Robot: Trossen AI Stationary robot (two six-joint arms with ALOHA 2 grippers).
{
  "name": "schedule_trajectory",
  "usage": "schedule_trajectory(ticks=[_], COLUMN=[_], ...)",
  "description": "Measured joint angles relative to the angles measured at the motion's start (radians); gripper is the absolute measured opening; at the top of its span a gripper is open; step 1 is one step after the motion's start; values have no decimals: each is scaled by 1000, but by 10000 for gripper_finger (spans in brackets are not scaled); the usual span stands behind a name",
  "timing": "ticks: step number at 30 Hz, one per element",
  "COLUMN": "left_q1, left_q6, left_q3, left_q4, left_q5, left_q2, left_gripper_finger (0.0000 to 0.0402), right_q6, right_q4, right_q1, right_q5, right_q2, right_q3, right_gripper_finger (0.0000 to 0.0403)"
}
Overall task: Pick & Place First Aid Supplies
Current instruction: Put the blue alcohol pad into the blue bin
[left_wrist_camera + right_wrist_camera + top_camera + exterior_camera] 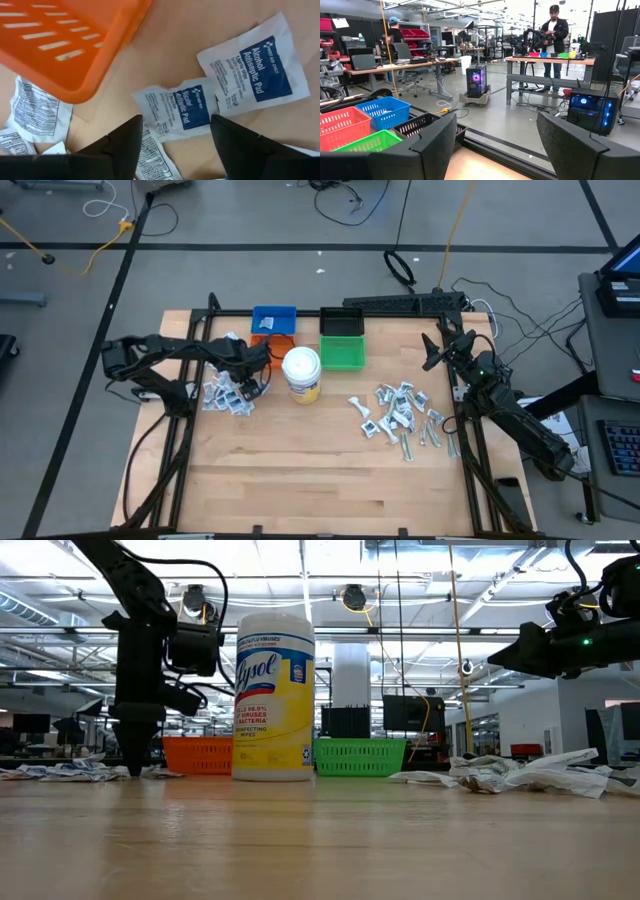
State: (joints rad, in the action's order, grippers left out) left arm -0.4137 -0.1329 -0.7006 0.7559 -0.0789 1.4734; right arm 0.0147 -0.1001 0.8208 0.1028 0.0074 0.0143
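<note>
While the worktop (300, 470) carried two separate scatters of first aid supplies, one heap (228, 395) lay near its left edge and a larger heap (400, 415) to the right, with a yellow-labelled wipes jar (302, 374) standing between them. Behind these sat the blue bin (273, 319), the green bin (342, 353), the black bin (343, 320) and the orange bin (262, 339). The step in hand looked like a pick from the left heap: the left arm reached across and bent steeply down, its left pincer (175, 135) spread wide and poised over an alcohol pad packet (175, 107) beside the orange bin's corner. Next, it would probably need to drop, straddle that flat packet and close. The right arm waited raised at the right edge, its right pincer (495, 145) likewise wide and empty.
</note>
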Motion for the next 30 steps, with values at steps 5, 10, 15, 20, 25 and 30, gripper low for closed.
schedule_trajectory(ticks=[5,10,15,20,25,30], left_q1=[0,-9,-19,-26,-25,-41], left_q6=[9,8,8,-4,-8,-7], left_q3=[0,0,0,0,-5,-56], left_q4=[0,1,2,6,36,130], left_q5=[-2,-4,-8,-10,-23,-27], left_q2=[0,0,0,0,0,-31], left_gripper_finger=[153,77,25,5,2,2], right_q6=[0,0,0,0,0,0], right_q4=[0,0,0,0,0,0], right_q1=[0,0,0,0,0,0], right_q5=[0,0,0,0,0,0], right_q2=[0,0,0,0,0,0], right_q3=[0,0,0,0,0,0], right_gripper_finger=[274,274,272,270,272,271])
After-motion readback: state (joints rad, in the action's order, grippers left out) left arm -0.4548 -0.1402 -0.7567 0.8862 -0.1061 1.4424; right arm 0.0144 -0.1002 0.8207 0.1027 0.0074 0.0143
